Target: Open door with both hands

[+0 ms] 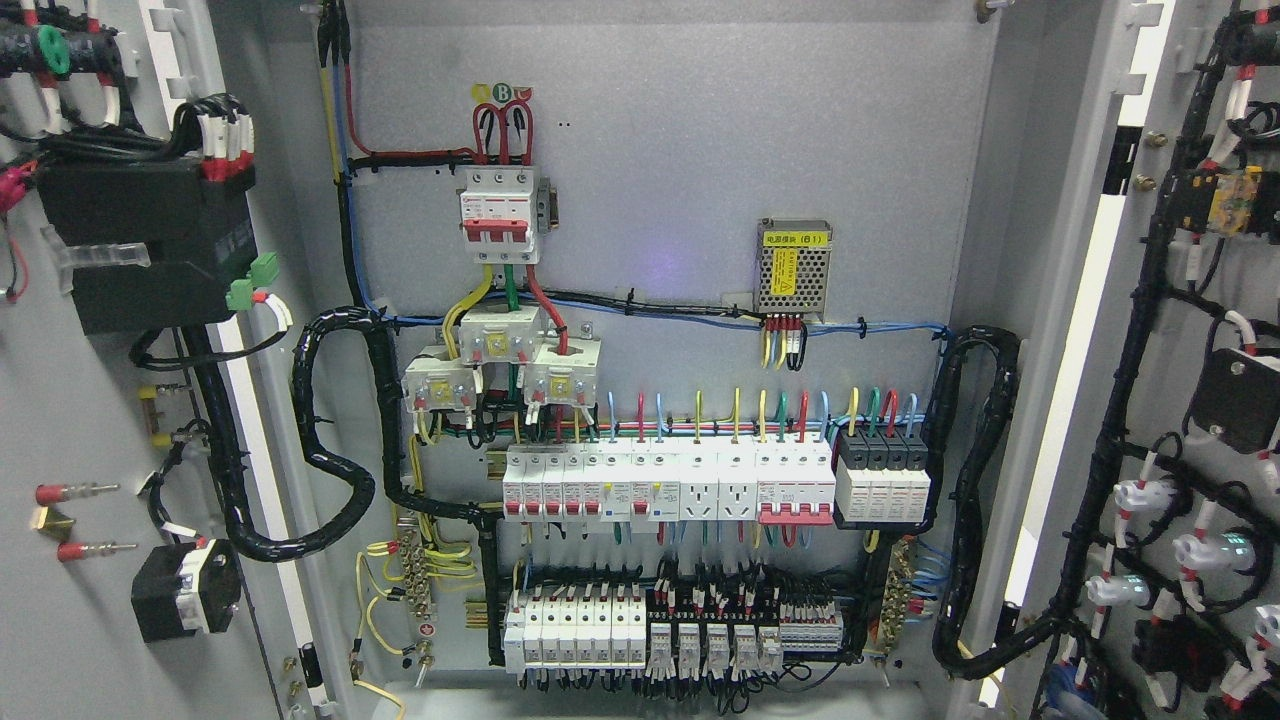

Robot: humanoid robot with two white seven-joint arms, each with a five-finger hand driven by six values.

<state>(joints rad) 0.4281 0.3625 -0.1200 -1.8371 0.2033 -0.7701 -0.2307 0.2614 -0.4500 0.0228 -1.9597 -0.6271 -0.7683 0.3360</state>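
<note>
Head view into an electrical cabinet with both doors swung wide. The left door (70, 400) fills the picture's left side and the right door (1190, 400) its right; each is cut off by the frame edge, so only its inner face with mounted parts and black cable looms shows. Neither robot hand nor arm appears anywhere in view, so their state cannot be told, nor how the doors lie relative to them. Between the doors, the grey back panel (650, 120) carries a red-handled main breaker (497, 213), a small perforated power supply (793, 266) (its yellow label too small to read), a row of white breakers (665, 483), and a lower row of terminals (640, 630) partly masked by wiring. The cabinet's bottom edge is cropped.
</note>
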